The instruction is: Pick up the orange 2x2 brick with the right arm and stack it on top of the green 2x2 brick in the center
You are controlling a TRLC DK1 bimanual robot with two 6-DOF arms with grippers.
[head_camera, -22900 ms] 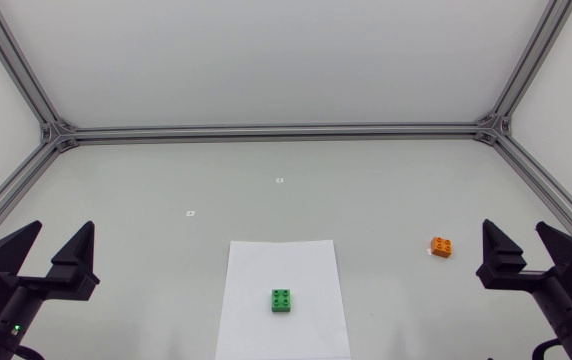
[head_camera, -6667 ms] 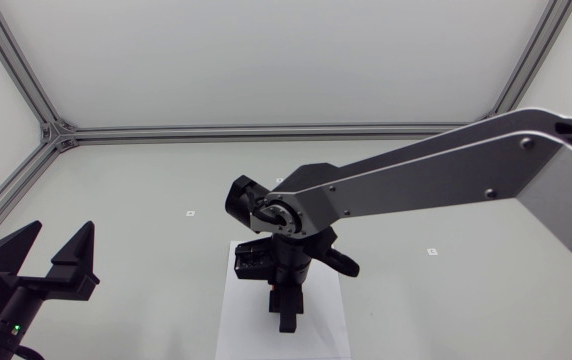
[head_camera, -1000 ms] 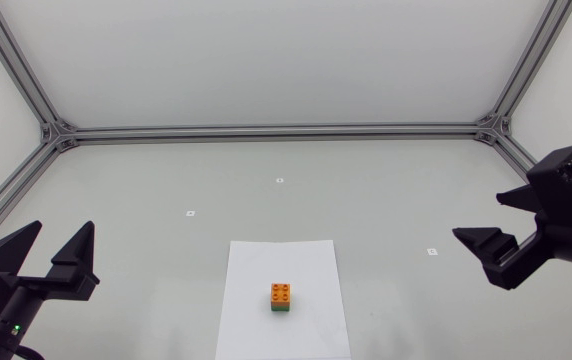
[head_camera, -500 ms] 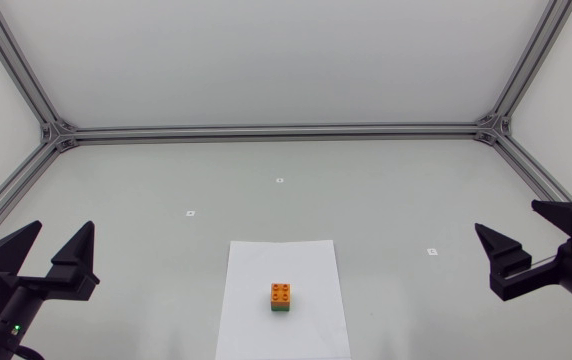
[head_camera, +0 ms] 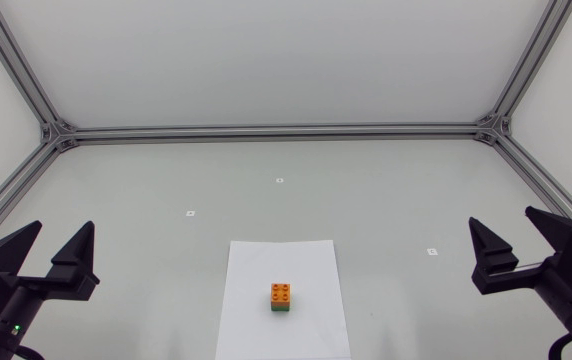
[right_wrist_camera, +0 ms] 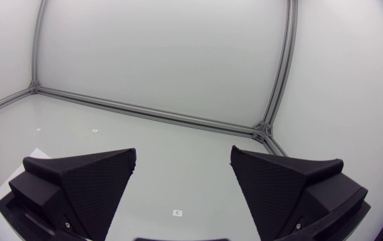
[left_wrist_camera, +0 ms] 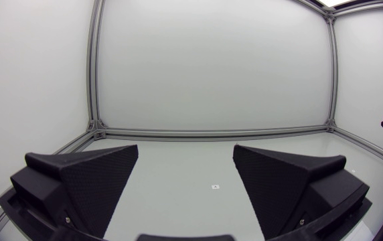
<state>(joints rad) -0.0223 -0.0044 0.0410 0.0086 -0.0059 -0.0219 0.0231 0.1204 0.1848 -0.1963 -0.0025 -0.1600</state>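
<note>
The orange 2x2 brick (head_camera: pixel 281 293) sits squarely on top of the green 2x2 brick (head_camera: pixel 281 308), of which only a thin lower edge shows, on the white sheet (head_camera: pixel 311 270) at the table's centre front. My right gripper (head_camera: pixel 517 237) is open and empty at the right edge, far from the stack. My left gripper (head_camera: pixel 55 242) is open and empty at the left edge. Each wrist view shows its own spread fingers, with nothing between them, and part of the other gripper at the edge. The stack is not seen in the wrist views.
An aluminium frame rail (head_camera: pixel 276 131) runs along the back of the table, with side rails at both edges. Small white markers (head_camera: pixel 280 181) dot the grey surface. A corner of the white sheet (right_wrist_camera: pixel 37 153) shows beside the right gripper.
Over the last second my right arm moved only slightly at the right edge, its gripper empty. The orange brick stays on the green one. The left arm has not moved.
</note>
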